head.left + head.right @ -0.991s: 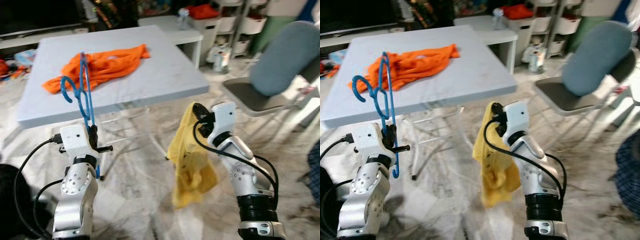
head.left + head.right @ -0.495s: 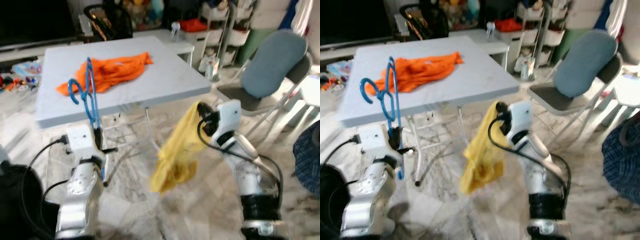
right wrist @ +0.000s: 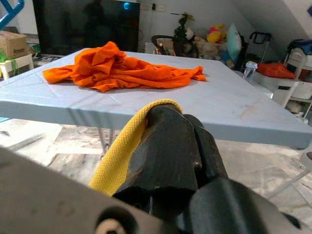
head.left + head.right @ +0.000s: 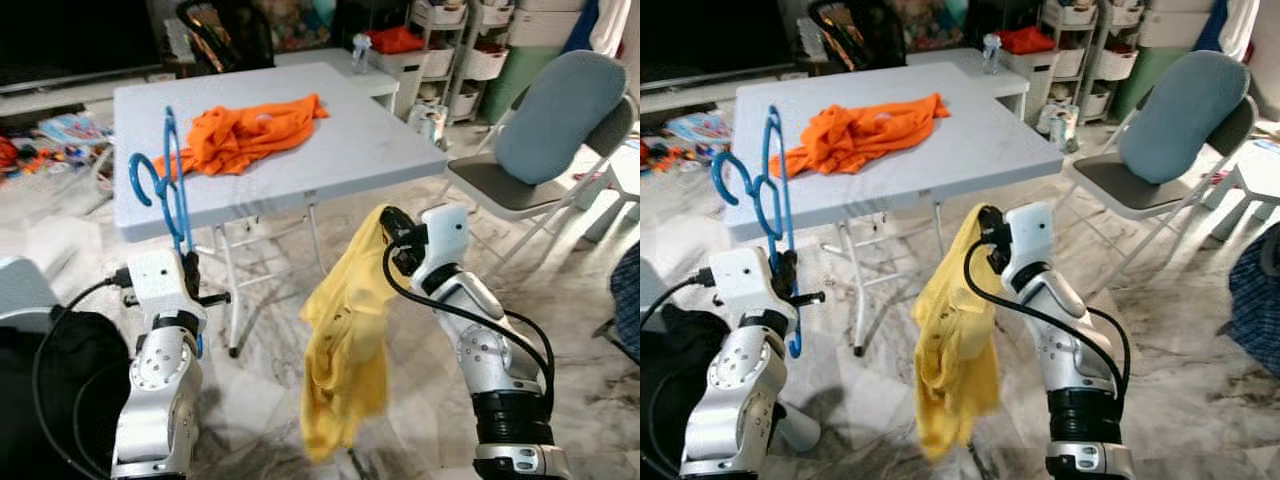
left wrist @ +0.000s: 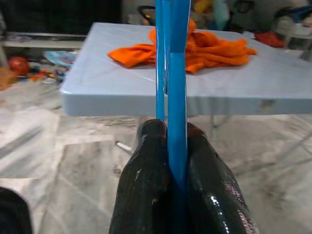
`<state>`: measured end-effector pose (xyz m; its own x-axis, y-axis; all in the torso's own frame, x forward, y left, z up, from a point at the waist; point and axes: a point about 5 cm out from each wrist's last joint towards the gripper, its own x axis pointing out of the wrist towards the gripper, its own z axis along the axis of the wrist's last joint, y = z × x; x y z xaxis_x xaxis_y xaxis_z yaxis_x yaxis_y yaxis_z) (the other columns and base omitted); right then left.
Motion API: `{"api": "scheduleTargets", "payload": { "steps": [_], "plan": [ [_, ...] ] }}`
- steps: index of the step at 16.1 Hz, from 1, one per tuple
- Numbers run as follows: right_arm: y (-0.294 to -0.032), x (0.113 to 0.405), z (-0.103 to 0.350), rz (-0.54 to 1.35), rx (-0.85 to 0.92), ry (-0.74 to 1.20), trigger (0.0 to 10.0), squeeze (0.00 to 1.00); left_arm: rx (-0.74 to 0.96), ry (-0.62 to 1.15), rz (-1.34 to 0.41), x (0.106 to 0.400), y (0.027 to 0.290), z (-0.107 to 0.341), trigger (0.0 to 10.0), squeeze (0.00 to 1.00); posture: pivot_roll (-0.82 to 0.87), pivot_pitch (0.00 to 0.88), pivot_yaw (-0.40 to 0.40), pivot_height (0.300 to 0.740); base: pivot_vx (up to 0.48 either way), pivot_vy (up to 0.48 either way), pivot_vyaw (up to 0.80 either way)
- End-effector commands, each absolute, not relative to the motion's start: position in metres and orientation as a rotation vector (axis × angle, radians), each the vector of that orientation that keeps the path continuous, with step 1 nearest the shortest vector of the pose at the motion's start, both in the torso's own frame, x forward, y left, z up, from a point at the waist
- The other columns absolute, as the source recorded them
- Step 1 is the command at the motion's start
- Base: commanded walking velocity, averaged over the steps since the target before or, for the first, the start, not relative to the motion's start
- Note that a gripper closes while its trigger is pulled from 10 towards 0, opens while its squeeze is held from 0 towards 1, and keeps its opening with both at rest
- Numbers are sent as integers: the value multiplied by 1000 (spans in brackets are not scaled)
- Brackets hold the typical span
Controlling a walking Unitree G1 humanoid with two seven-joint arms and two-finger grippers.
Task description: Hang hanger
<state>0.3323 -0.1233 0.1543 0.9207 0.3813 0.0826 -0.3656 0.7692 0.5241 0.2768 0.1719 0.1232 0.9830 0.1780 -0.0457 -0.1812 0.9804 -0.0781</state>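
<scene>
While your left gripper [image 4: 188, 262] stands at about 8 o'clock in the head view, its two black fingers [image 5: 146, 161] are pressed together on the lower part of the blue hanger [image 4: 170, 185], which rises upright from them with its hook curling toward 10 o'clock. You can see the hanger's upper part against the near edge of the grey folding table [image 4: 350, 150]. At 4 o'clock from centre, your right gripper [image 4: 388, 222] is clamped on a yellow garment [image 4: 345, 350]; the cloth loops over the closed fingers [image 3: 170, 141] and hangs down freely toward the marble floor [image 4: 260, 400]. On the tabletop at 12 o'clock lies a crumpled orange garment [image 4: 245, 130], well apart from both grippers. Off at 2 o'clock you have a grey folding chair [image 4: 535, 150]
</scene>
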Motion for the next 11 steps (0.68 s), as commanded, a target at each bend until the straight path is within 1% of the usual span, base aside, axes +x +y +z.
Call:
{"api": "scheduleTargets", "payload": {
  "steps": [1, 2, 10, 11],
  "plan": [
    [-125, 335, 171, 421, 550, -39, 10000, 0, -70, 18, 186, 280, 172, 128, 10000, 0, -52, 0, 0, 740, 0, 0, 0],
    [-124, 335, 172, 423, 538, -41, 10000, 0, -69, 18, 184, 280, 172, 128, 10000, 0, -52, 0, 0, 740, 0, 0, 525],
    [-124, 337, 174, 426, 529, -48, 10000, 0, -66, 28, 179, 280, 168, 124, 10000, 0, -55, 0, -8, 740, 0, 0, 787],
    [-125, 338, 174, 417, 530, -46, 10000, 0, -91, 30, 153, 280, 166, 124, 10000, 0, -56, 0, -8, 740, 0, 0, 0]
  ]
}}
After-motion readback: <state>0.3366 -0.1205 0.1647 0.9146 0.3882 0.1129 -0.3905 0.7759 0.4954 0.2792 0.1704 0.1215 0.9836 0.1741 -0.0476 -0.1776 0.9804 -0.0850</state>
